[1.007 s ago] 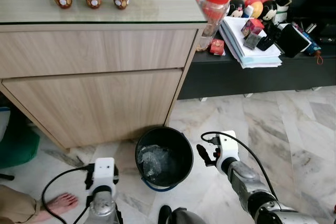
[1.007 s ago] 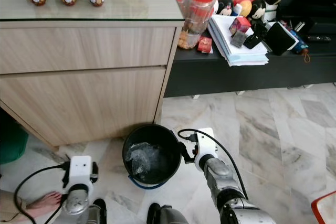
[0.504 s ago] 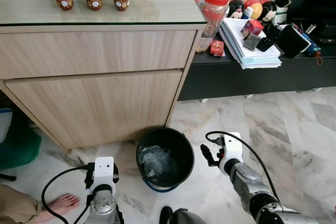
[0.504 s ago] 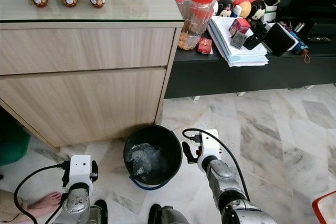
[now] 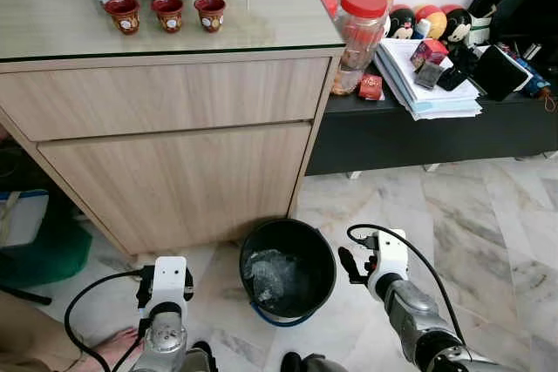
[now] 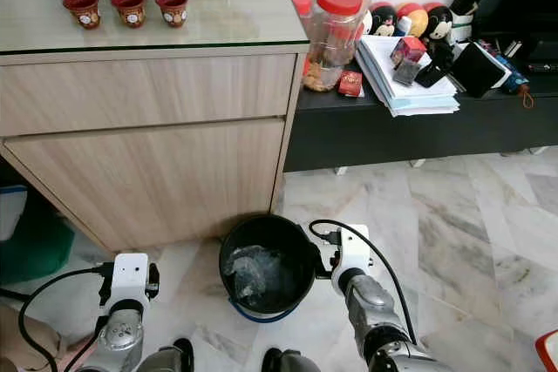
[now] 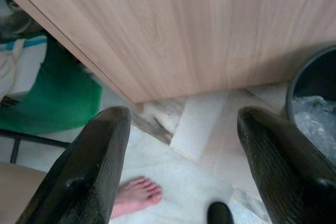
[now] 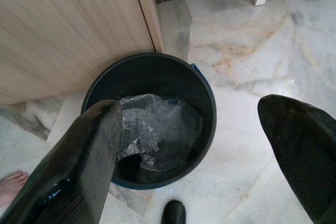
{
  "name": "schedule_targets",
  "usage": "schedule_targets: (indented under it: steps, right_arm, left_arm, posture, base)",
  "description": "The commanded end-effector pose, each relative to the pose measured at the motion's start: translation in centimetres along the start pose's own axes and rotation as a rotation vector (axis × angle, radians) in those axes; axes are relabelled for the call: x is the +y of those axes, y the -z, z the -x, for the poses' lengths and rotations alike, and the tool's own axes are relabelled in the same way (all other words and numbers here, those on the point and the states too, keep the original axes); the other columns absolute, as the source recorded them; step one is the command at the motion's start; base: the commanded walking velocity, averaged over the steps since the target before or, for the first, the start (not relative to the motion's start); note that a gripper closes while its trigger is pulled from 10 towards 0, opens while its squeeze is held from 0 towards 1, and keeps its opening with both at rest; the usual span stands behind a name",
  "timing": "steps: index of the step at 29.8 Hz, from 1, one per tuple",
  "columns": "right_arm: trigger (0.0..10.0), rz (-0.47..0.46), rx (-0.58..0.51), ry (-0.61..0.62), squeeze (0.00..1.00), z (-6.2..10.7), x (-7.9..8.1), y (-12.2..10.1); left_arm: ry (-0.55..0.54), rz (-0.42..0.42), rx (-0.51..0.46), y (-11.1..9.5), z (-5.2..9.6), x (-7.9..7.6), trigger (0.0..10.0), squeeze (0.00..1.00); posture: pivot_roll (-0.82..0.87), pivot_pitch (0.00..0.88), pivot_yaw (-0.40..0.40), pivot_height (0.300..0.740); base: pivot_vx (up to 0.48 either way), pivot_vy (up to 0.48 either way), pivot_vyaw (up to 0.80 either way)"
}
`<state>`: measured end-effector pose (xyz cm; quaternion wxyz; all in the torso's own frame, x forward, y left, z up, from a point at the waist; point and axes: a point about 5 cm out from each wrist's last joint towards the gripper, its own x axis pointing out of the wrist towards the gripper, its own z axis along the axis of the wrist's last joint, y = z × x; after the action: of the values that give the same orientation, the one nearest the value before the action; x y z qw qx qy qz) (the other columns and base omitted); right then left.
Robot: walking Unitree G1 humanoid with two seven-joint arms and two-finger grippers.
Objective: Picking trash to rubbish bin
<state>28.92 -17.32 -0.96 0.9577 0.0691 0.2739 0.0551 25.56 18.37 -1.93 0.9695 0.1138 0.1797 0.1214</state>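
Note:
A black round rubbish bin (image 5: pixel 301 241) stands on the marble floor against the wooden cabinet. Crumpled clear plastic (image 8: pixel 152 129) lies in its bottom. My right gripper (image 5: pixel 347 265) hangs low beside the bin's right rim. It is open, its two black fingers (image 8: pixel 86 166) spread wide with nothing between them, and it looks down into the bin. My left gripper (image 7: pixel 182 116) hangs low to the left of the bin, in front of the cabinet's base. It is also open and holds nothing.
The light wooden cabinet (image 5: pixel 174 154) has a glass top with small red cups (image 5: pixel 167 13) and a dark pot. A black low shelf (image 5: pixel 418 128) to the right holds papers and jars. A person's bare foot (image 7: pixel 137 196) rests near my left gripper. A green object (image 5: pixel 44 254) lies far left.
The whole picture has shifted and shows more of the countertop, so the camera moved. Both grippers stay open and keep their places beside the bin.

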Motion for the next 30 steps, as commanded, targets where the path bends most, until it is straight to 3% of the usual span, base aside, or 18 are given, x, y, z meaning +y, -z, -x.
schedule_targets:
  steps: [1,11,30]
  right_arm:
    - [10.0,-0.008,0.01,0.025,0.0,0.3,-0.6,0.5]
    - [10.0,0.002,0.002,0.044,0.0,0.3,-0.9,0.3]
    - [10.0,0.014,0.001,0.046,0.0,0.3,-1.0,0.0]
  left_arm:
    - [0.039,-0.02,0.034,0.6,0.4,-0.9,10.0,0.0]
    - [0.059,-0.011,0.021,0.0,0.3,-1.9,10.0,0.0]
    - [0.055,-0.012,0.02,-0.1,0.1,-1.7,10.0,0.0]
  posture:
    - [0.11,0.153,-0.129,0.74]
    - [0.11,0.133,-0.139,0.74]
    - [0.09,0.149,-0.153,0.74]
  base:
    - [-0.285,0.0,0.0]
    - [-0.288,0.0,0.0]
    - [-0.282,0.0,0.0]
